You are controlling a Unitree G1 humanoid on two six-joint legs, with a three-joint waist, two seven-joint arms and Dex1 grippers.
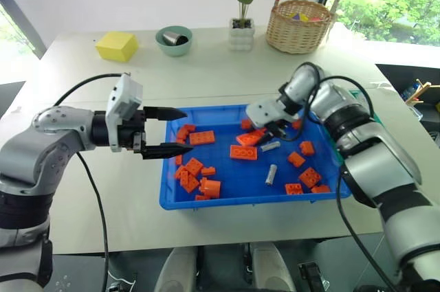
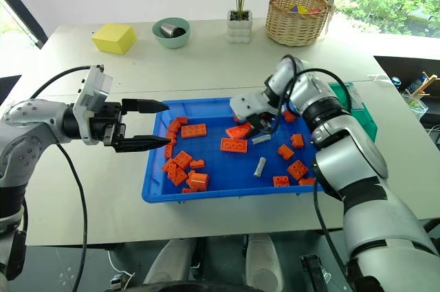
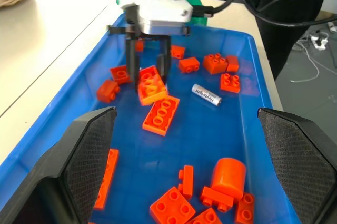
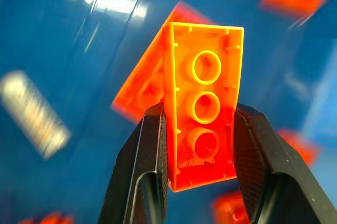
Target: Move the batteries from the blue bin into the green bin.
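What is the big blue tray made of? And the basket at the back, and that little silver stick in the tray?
The blue bin looks like smooth glossy plastic; light glints off it. The basket looks woven from tan wicker; you can see the weave. The battery looks like shiny metal, silver-grey with tiny print, though it may be wrapped.

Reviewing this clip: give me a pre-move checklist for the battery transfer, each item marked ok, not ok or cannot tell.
1. Right gripper holds a battery: not ok. Its fingers are clamped on an orange brick, hollow underside showing.
2. Batteries reachable: ok. Two batteries lie loose in the blue bin, one beside the right gripper, another nearer the front rim.
3. Left gripper out of the way: ok. It is open, over the bin's left rim, holding nothing.
4. Green bin ready to receive: cannot tell. It sits behind the right arm, its inside hidden.
5. Any battery already moved: cannot tell.
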